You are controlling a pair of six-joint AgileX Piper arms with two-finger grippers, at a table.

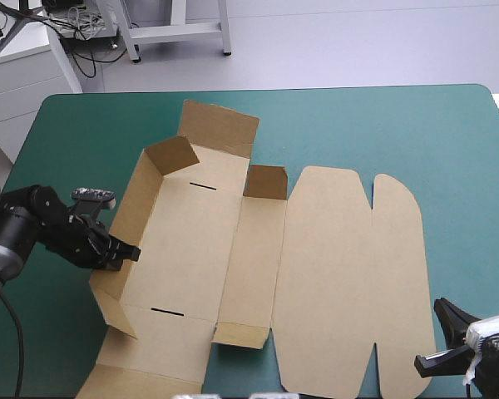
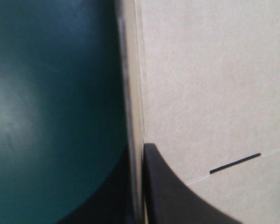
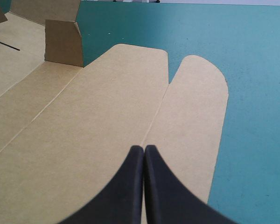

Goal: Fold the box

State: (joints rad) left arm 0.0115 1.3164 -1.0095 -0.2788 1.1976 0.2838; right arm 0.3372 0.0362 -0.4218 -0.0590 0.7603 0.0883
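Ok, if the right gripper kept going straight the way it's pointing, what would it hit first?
Probably the box, its flat lid near the crease beside the rounded flap; the right gripper points low across that board. How high its tips ride is unclear.

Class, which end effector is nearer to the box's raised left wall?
Left. The left end effector clamps the box's raised left wall; the right end effector is at the flat lid flaps on the opposite side, apart from that wall.
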